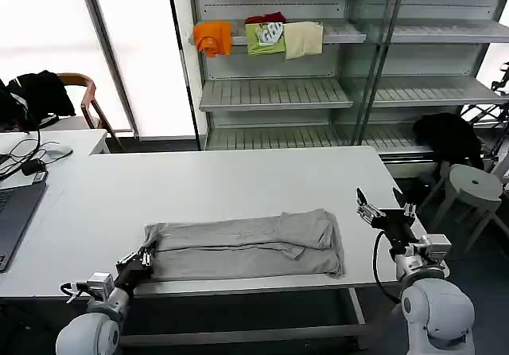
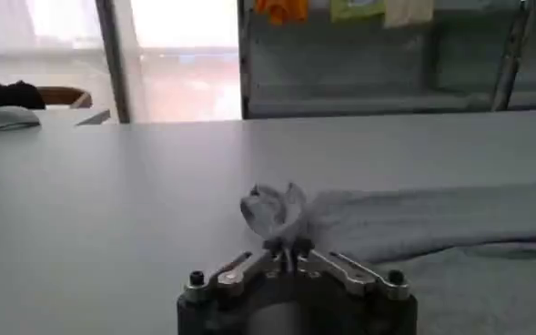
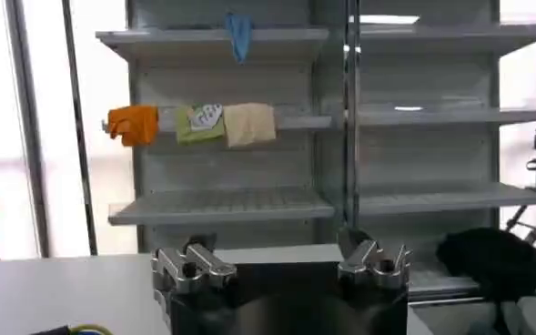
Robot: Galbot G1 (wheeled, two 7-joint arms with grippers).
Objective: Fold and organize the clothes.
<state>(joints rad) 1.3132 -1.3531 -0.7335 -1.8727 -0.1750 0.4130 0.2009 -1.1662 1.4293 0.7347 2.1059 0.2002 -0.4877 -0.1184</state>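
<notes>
The light grey T-shirt lies folded into a long band across the near side of the white table. My left gripper is shut on the shirt's left end, at the table's front left. In the left wrist view the left gripper pinches a small bunch of grey fabric, and the T-shirt stretches away from it. My right gripper hangs open above the table's right edge, apart from the cloth. In the right wrist view the right gripper holds nothing, its fingers spread wide.
A laptop and cables lie on the desk at the left. Metal shelves behind the table carry orange, green and cream folded garments. A white stool and a black garment stand at the right.
</notes>
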